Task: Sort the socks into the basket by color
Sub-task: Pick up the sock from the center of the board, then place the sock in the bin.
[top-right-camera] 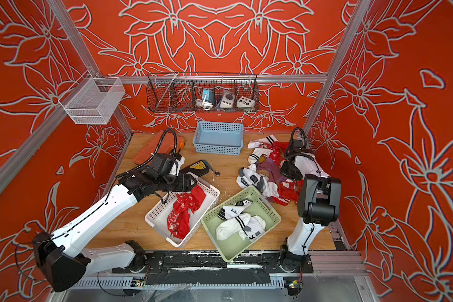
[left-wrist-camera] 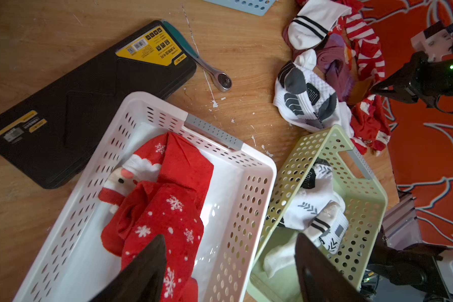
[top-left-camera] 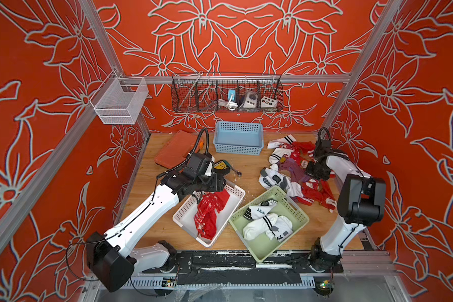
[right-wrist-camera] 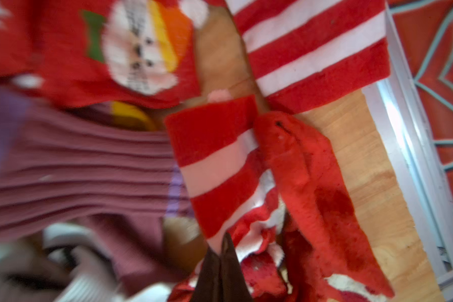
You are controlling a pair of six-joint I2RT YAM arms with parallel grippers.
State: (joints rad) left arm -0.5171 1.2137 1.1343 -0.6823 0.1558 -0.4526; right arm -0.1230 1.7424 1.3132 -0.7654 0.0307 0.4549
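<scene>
While among socks (top-left-camera: 296, 167), right gripper (right-wrist-camera: 224, 244) tight; left gripper (left-wrist-camera: 232, 245) wide

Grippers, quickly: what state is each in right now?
Left gripper: open, holding nothing.
Right gripper: shut at the red striped sock; whether it holds it cannot be told.

Place: a robot test cell, lab-like.
Frame: aluminium rails (top-left-camera: 246, 79) box the cell in, high above the fingers (left-wrist-camera: 147, 269) of the left gripper (left-wrist-camera: 230, 235).
Walls: red flower-print panels (top-left-camera: 246, 39) on three sides.
Bench: wooden tabletop (top-left-camera: 152, 224), two white arms (top-left-camera: 147, 209) mounted on a black base strip (top-left-camera: 220, 261) behind the fingers.
Fittings: wire rack (top-left-camera: 188, 94) with button boxes (top-left-camera: 268, 101), well beyond the fingers; black tool case (left-wrist-camera: 76, 104) near them.
</scene>
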